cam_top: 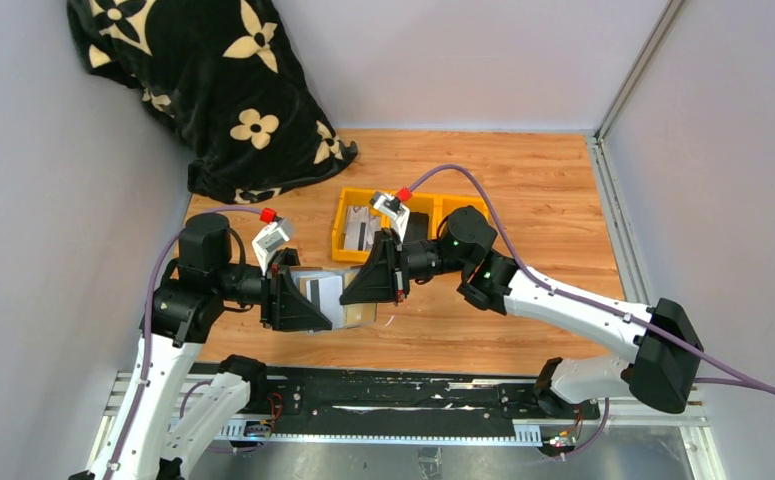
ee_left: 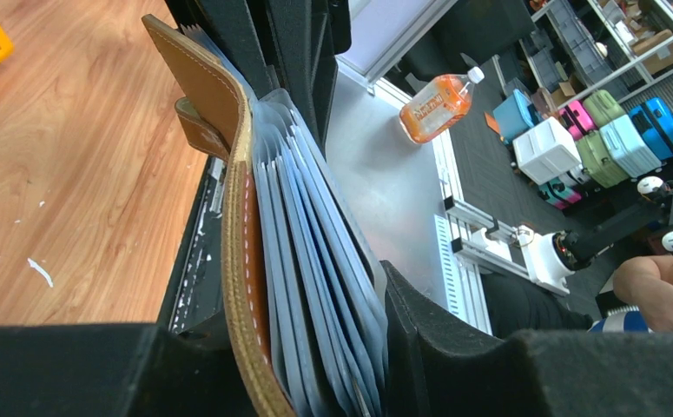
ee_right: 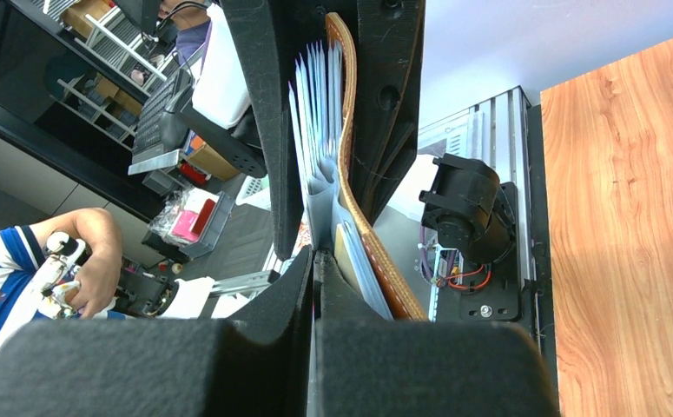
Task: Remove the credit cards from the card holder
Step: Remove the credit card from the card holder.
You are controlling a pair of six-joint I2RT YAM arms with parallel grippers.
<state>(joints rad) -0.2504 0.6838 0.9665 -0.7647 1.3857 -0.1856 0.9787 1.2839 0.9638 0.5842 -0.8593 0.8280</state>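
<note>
Extracting: left end effector (ee_left: 306,313) clamps the brown leather card holder (ee_left: 237,217); opposite, right end effector (ee_right: 315,261) pinches its grey pockets (ee_right: 320,204). Next, probably: isolate one card.

Between the fingers of the left claw (ee_left: 315,365), the brown leather card holder (ee_left: 241,217) with pale grey pleated pockets runs off the wrist picture's lower edge. Its leaves show edge-on there, but from above a white card with a dark stripe shows in one. The right claw (ee_right: 313,287) pinches one thin grey leaf; whether that is a card or a pocket wall cannot be told. From above, both claws' black bodies cover most of the holder. Beyond the right claw, the arm partly covers the yellow plastic bin (cam_top: 340,232), and in it lie white cards with dark stripes and a dark item.
</note>
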